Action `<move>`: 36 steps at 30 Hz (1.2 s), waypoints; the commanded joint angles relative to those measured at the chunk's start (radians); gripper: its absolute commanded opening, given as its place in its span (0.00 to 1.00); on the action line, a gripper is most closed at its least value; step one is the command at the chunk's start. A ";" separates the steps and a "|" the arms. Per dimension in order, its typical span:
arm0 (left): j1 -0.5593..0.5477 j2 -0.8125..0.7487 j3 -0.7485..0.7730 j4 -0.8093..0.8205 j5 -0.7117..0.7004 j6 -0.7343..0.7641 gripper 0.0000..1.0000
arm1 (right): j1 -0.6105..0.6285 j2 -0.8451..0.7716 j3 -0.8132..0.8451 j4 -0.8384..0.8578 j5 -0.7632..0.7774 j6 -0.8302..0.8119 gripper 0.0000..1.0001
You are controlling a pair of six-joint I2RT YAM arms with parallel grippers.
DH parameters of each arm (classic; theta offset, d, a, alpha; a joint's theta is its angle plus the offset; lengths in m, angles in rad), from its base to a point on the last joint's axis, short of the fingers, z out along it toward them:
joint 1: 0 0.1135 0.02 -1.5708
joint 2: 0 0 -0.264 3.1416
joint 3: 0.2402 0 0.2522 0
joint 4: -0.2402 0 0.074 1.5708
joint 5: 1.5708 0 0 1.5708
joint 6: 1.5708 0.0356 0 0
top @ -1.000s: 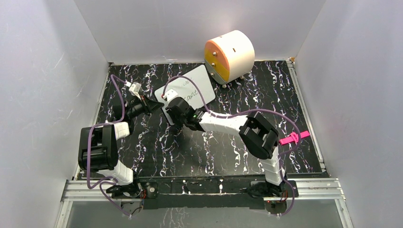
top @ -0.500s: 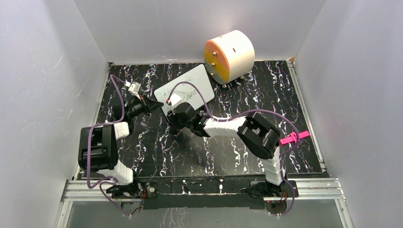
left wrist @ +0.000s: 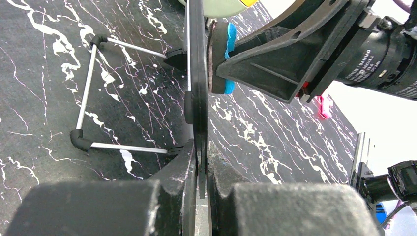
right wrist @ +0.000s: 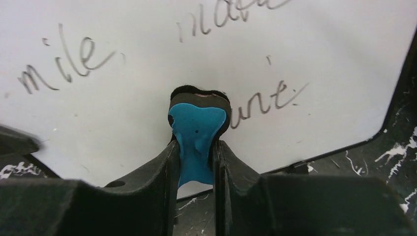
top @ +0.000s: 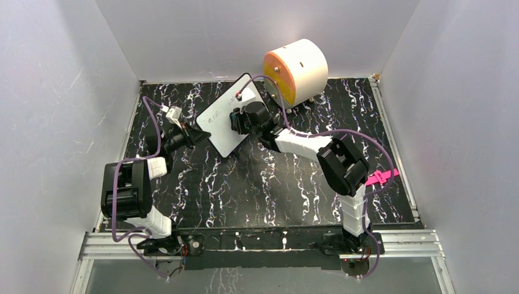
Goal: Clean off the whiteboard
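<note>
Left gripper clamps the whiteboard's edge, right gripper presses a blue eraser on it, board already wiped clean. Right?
Not clean: the right wrist view shows handwriting left on the whiteboard. Otherwise right: left gripper clamps its edge, right gripper presses the blue eraser on it.

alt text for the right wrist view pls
The right gripper, jaws shut on a blue eraser, holds its dark pad against the whiteboard. Dark handwriting sits above and beside it; black marbled table shows at lower right.
</note>
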 commanded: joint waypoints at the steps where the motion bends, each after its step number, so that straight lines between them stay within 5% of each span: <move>1: -0.005 0.002 0.016 -0.019 0.037 0.012 0.00 | 0.035 -0.003 0.076 0.004 -0.065 0.006 0.16; 15: -0.006 -0.020 0.019 -0.031 0.018 0.004 0.00 | 0.095 -0.027 0.031 -0.008 -0.049 -0.035 0.15; 21: -0.006 -0.068 0.006 -0.024 -0.048 -0.007 0.39 | 0.046 -0.122 -0.004 -0.018 -0.025 -0.004 0.15; 26: -0.007 -0.065 -0.011 0.006 -0.125 -0.006 0.57 | 0.037 -0.202 -0.037 -0.030 -0.009 0.005 0.16; 31: -0.008 -0.005 -0.009 0.136 -0.123 -0.086 0.53 | 0.036 -0.245 -0.041 -0.047 -0.009 0.013 0.16; 36: -0.021 0.027 0.013 0.154 -0.098 -0.091 0.37 | 0.036 -0.256 -0.032 -0.066 -0.013 0.010 0.17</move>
